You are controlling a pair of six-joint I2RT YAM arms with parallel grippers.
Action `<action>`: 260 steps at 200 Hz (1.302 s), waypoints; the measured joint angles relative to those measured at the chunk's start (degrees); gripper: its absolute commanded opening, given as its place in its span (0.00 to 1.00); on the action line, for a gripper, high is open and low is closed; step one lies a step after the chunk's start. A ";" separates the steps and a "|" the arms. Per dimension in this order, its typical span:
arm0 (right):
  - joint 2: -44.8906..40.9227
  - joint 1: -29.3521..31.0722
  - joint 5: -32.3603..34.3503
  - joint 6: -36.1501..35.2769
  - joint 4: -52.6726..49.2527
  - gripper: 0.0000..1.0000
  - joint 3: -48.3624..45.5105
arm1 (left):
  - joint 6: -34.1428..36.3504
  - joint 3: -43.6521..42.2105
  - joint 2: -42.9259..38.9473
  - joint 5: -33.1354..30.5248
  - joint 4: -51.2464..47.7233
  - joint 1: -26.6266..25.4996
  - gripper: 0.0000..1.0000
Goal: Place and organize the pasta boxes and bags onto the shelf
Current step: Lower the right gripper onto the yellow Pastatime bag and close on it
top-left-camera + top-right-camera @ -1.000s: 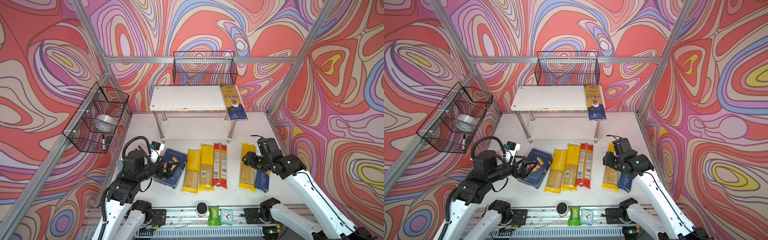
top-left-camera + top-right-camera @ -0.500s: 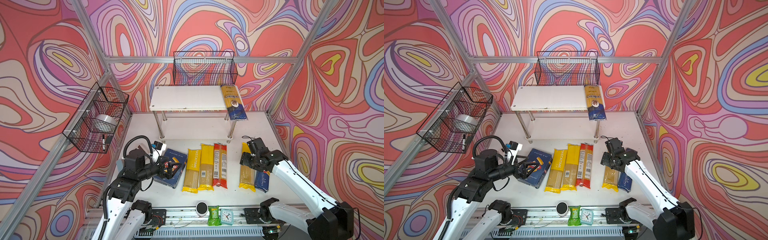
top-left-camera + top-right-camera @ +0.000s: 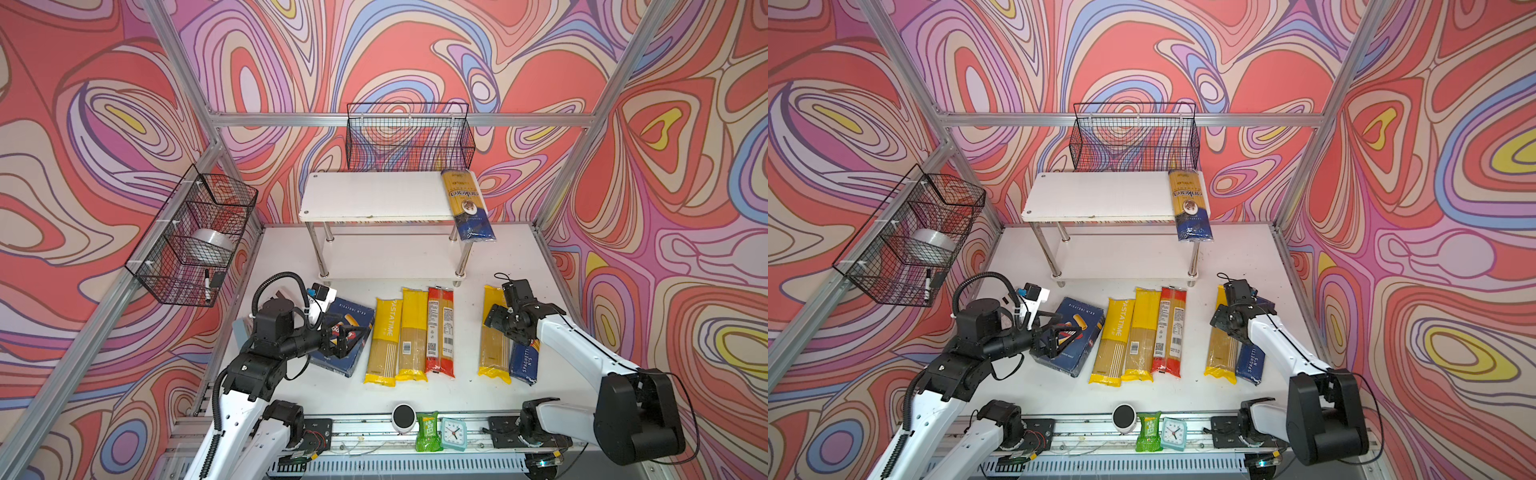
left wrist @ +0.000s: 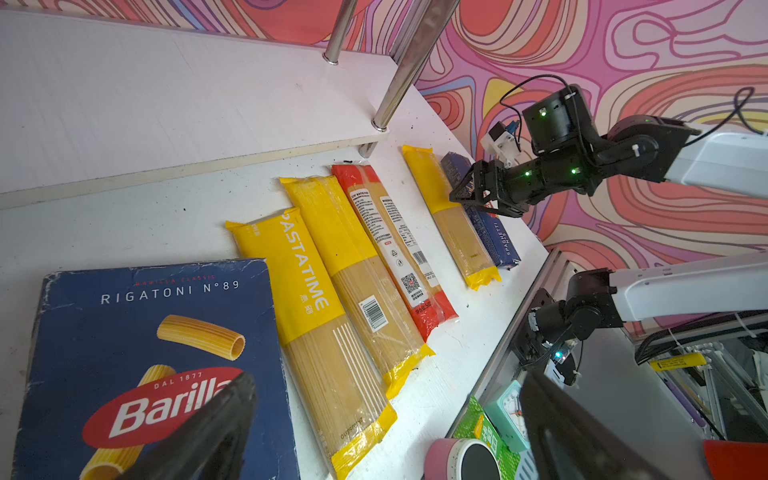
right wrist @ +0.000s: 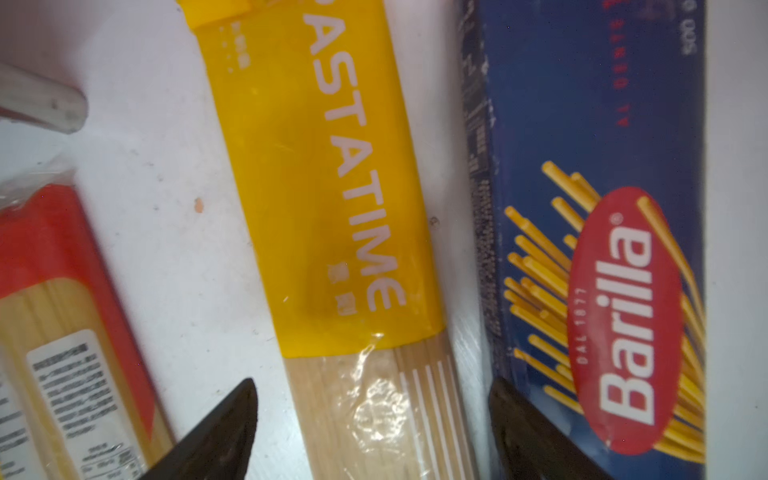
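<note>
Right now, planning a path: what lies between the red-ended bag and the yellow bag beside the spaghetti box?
Bare table separates the red-ended bag from that yellow bag, in both top views.

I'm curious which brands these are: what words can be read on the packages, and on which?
"RIGATONI N°89", "Barilla", "DAL 1877": wide blue box.
"PASTATIME": leftmost yellow bag.
"SPAGHETTI N°5", "Barilla": narrow blue box.
"ankara", likely: gold-and-blue bag on shelf.
Small print on red bag: too small.
</note>
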 measured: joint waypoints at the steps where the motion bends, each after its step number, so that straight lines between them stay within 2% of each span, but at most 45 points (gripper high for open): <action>1: 0.11 -0.13 -0.04 -0.04 0.22 0.90 -0.09 | -0.02 -0.13 -0.13 -0.02 0.04 -0.02 1.00; 64: 4.17 -1.11 -3.26 -1.97 6.10 0.90 -0.81 | -0.15 -0.72 0.04 -0.79 1.81 -0.79 1.00; 164: 7.63 -1.46 -4.85 -3.37 7.76 0.89 -0.70 | -0.15 -0.72 1.55 -1.97 1.73 -1.53 1.00; 200: 7.80 -1.44 -8.02 -3.21 8.96 0.87 -0.79 | -0.15 -0.72 1.95 -2.03 1.70 -1.57 1.00; 223: 7.80 0.31 -9.57 -2.45 10.58 0.88 -1.14 | -0.15 -0.72 1.95 -2.03 1.70 -1.57 1.00; 260: 8.04 4.55 -8.46 -1.55 10.19 0.88 -1.14 | -0.15 -0.72 2.08 -2.03 1.70 -1.60 1.00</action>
